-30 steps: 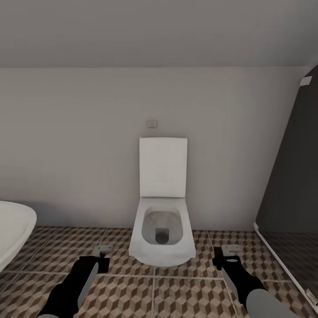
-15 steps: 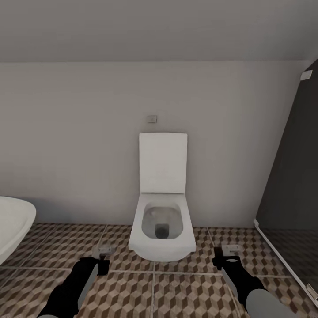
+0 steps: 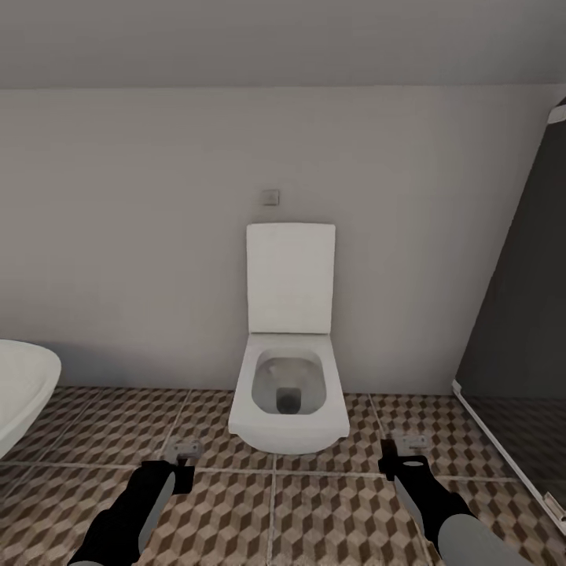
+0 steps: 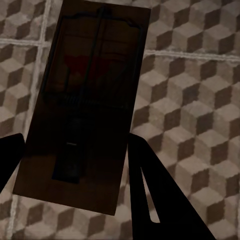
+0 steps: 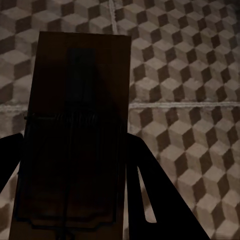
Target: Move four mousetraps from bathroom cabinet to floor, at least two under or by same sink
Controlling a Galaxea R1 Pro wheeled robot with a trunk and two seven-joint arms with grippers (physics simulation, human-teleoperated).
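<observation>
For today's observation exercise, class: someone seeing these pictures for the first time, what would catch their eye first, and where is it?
First the white toilet, lid up, against the pale wall in the middle of the head view, on the cube-patterned bathroom floor. Next, each wrist view shows a mousetrap clamped between dark fingers: one in the left claw, one in the right claw, both above the tiles. A white washbasin rim curves in at far left.

- A plain pale grey wall spans the back; a small square plate sits on it
- A white square toilet stands against it, lid raised
- A dark glass panel stands at the right
- A white oval washbasin rim shows at the left
</observation>
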